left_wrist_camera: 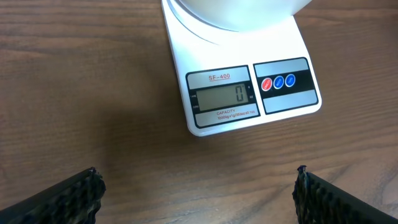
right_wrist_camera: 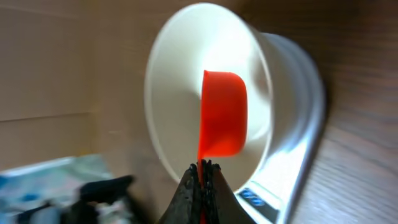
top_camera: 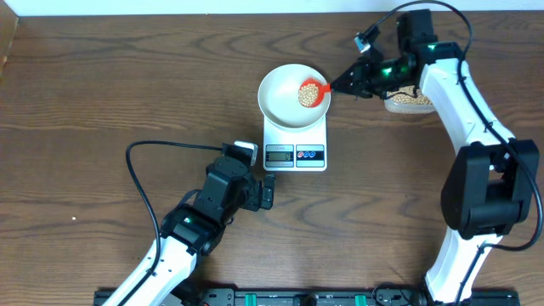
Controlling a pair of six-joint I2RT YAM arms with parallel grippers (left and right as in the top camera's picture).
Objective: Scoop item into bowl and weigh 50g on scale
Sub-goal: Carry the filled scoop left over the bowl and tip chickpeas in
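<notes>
The white bowl [top_camera: 287, 102] stands on the white scale [top_camera: 295, 143], whose display [left_wrist_camera: 221, 98] reads 0. My right gripper [top_camera: 347, 83] is shut on the handle of a red scoop [top_camera: 312, 92] full of beige beans [top_camera: 307, 96], held over the bowl's right half. In the right wrist view the scoop [right_wrist_camera: 222, 112] shows from below in front of the bowl [right_wrist_camera: 174, 93], pinched between my fingers [right_wrist_camera: 203, 167]. My left gripper [top_camera: 269, 191] is open and empty just in front of the scale, its fingers wide apart [left_wrist_camera: 196, 186].
A clear tub of beans [top_camera: 410, 100] sits to the right of the scale, partly hidden under my right arm. A black cable [top_camera: 161, 153] loops through the air from my left wrist back to my left arm.
</notes>
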